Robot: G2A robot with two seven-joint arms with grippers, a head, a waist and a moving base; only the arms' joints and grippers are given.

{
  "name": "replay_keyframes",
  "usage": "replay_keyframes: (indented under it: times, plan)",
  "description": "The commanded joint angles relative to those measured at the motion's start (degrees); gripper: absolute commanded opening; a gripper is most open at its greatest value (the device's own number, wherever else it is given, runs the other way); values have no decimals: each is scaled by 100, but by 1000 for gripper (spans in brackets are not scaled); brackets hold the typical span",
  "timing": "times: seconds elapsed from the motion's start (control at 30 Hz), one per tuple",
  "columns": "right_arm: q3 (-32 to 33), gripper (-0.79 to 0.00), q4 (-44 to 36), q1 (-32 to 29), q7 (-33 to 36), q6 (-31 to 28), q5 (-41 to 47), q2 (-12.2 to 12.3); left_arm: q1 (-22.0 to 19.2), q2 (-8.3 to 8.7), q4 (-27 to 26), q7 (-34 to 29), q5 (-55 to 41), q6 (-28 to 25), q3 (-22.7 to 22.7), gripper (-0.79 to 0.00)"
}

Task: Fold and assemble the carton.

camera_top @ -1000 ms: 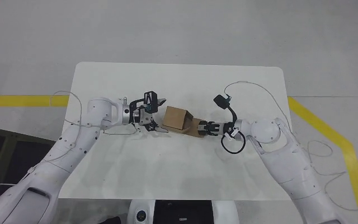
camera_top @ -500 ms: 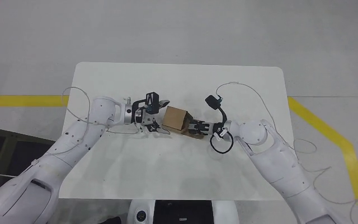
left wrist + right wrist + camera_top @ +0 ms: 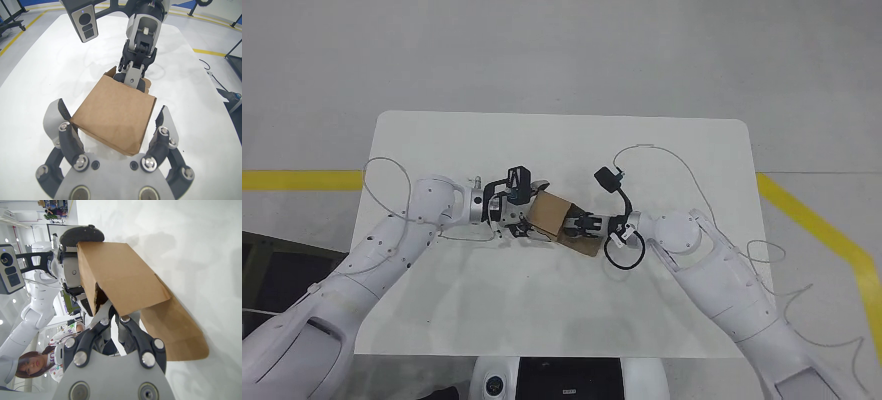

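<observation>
The right hand (image 3: 579, 223) has just slid toward the left of the top view. Its tip now pokes into the open end of the carton (image 3: 554, 213). A second ago it was only at the edge of the loose flap (image 3: 589, 246), out to the right. The left hand (image 3: 526, 211) has come a little closer too. Before, there was a gap between it and the box, and now its two fingers (image 3: 63, 110) sit on either side of the box's closed end. That left hand is wide open. One finger is right at a corner of the cardboard and the other is just beside the box, not touching. The right hand's fingers are drawn tight together. Their tips are hidden inside the box, so I cannot tell if they pinch any cardboard. The carton itself has hardly moved. It sits in the middle of the white table (image 3: 662, 300), between the two hands, with its flap lying flat on the table. I think the left hand is there to stop the box sliding while the right hand pushes inside. The end looks not yet closed.
</observation>
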Motion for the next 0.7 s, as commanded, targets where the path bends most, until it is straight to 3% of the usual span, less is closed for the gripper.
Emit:
replay_keyframes:
  times: [0.0,0.27,0.67]
  plan:
    - [-59,-785,41,43,-31,-19,6,-30,18,-13,6,-25,-21,6,-16,0]
    - [-63,-785,169,121,29,-150,28,-72,88,-44,3,-171,-84,67,-126,0]
    - [773,-785,-392,-347,460,34,-609,245,236,-38,-82,-314,-199,236,-401,0]
